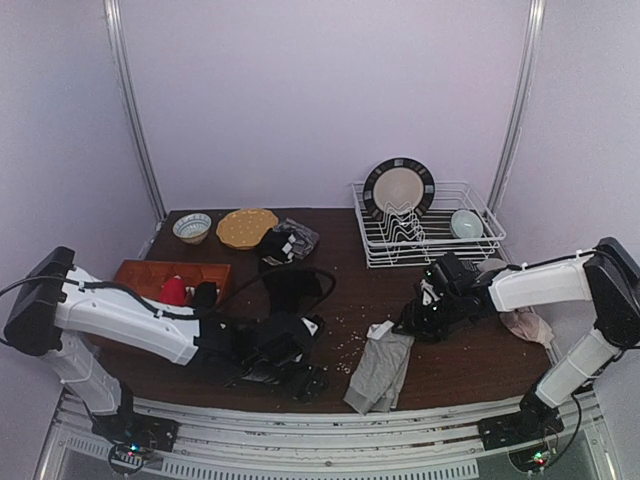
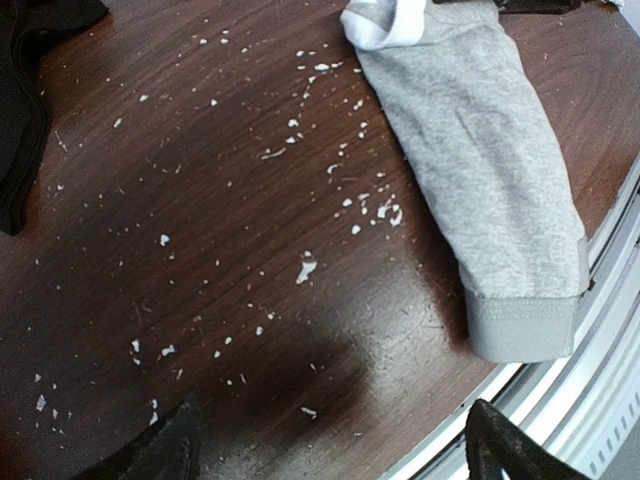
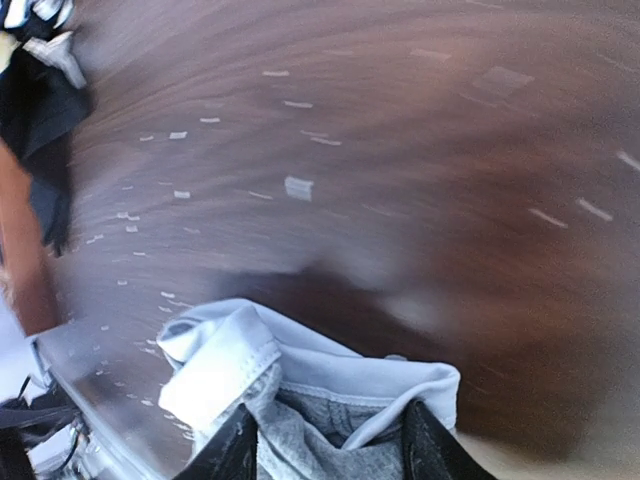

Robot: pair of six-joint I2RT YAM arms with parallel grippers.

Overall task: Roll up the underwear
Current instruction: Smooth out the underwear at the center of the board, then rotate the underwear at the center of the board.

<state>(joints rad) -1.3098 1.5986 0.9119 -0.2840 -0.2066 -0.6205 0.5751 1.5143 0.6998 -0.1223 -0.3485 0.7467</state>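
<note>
Near the front edge of the bench [image 1: 370, 290], centre-right: grey underwear [image 1: 380, 370] laid out long and flat. Black underwear [image 1: 275, 345] is heaped to its left. Right pincer [image 3: 330, 445] is clamped on the bunched grey waistband, which looks lifted. Left pincer [image 2: 335, 450] stands apart and empty, beside the grey hem. Best to fold the waistband over tight and square while the left pins the hem. White crumbs [image 2: 305, 268] could get rolled in.

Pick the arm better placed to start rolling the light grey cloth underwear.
Right. The right claw straddles the waistband end of the light grey cloth underwear. The left claw hangs open over the crumb-strewn wooden table beside it, holding nothing.
</note>
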